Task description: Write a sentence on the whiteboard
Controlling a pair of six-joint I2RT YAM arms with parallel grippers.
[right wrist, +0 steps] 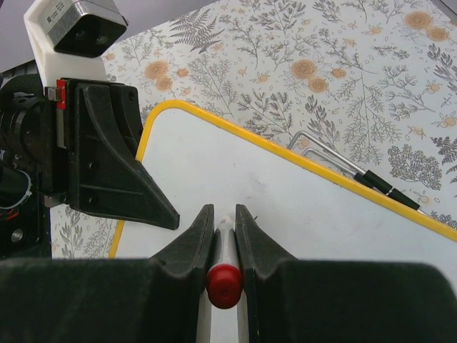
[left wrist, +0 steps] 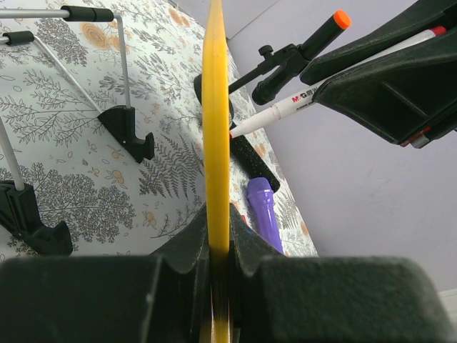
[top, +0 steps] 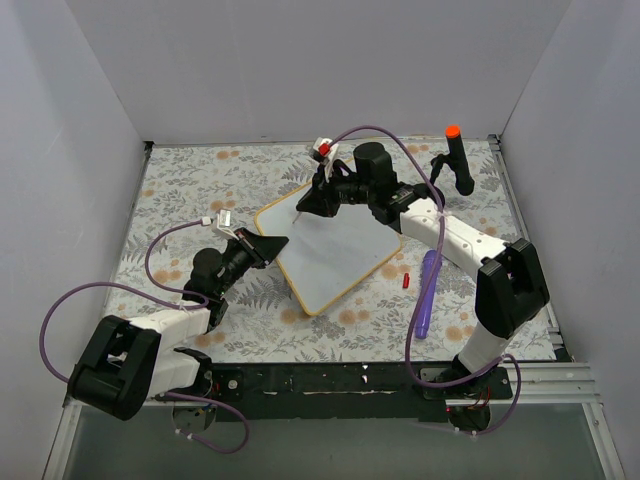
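The whiteboard (top: 335, 255) is held up at a tilt over the middle of the tabletop (top: 190, 180), turned so 1 corner points near. Its white face shows no red writing, so the sentence looks yet to begin. The left tool (top: 278, 243) is pressed together on the board's yellow left rim, pinching it. The right tool (right wrist: 225, 229) is clamped on a marker (left wrist: 285, 108) whose tip sits at the face close to the far-left corner, though actual contact cannot be confirmed. To do this step well, the first stroke probably wants only light, even pressure, enough to leave ink without pushing the board out of the left tool's pinch. That pinch should act as the anchor — firm and motionless while the pen travels. The start point is just beside the left tool, so letters should run away from it toward the right edge, kept small enough that 2 lines fit. Lifting the tip cleanly between words, and steering the wrist clear of fresh ink, should guard against smears.
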